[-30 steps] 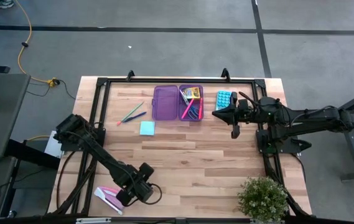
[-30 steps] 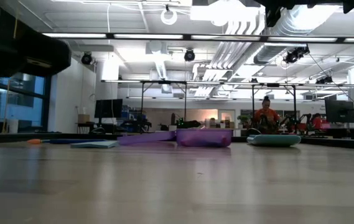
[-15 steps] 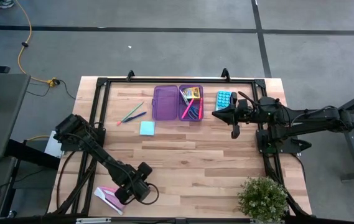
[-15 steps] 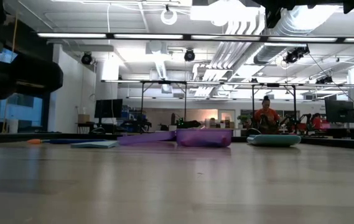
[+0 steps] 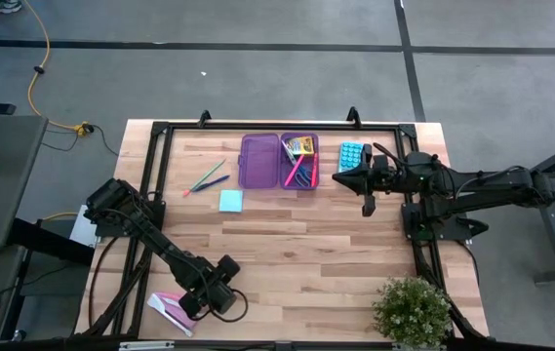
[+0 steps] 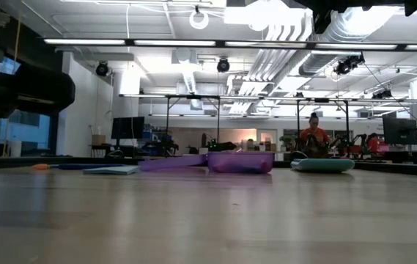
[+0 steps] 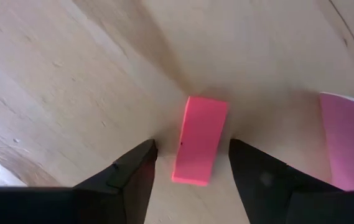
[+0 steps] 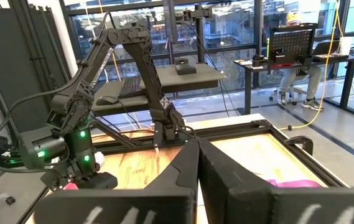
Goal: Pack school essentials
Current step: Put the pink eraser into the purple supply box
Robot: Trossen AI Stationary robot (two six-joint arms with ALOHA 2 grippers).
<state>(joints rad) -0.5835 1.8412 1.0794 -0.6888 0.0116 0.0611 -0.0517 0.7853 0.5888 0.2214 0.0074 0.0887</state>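
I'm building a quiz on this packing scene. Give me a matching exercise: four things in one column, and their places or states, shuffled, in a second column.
Things:
1. small pink eraser
2. light-blue notepad
3. yellow crayon box
4. right gripper

Places or states:
A. inside the open purple case
B. shut, holding nothing, beside the calculator
C. on the table between the left gripper fingers, which are open
D. flat on the table, in front of the case

Pairs: 1-C, 2-D, 3-A, 4-B

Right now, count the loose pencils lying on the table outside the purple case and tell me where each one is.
2. The green pencil and the blue pencil lie side by side, angled, just left of the open purple case, above the light-blue notepad. The case's contents may hide more.
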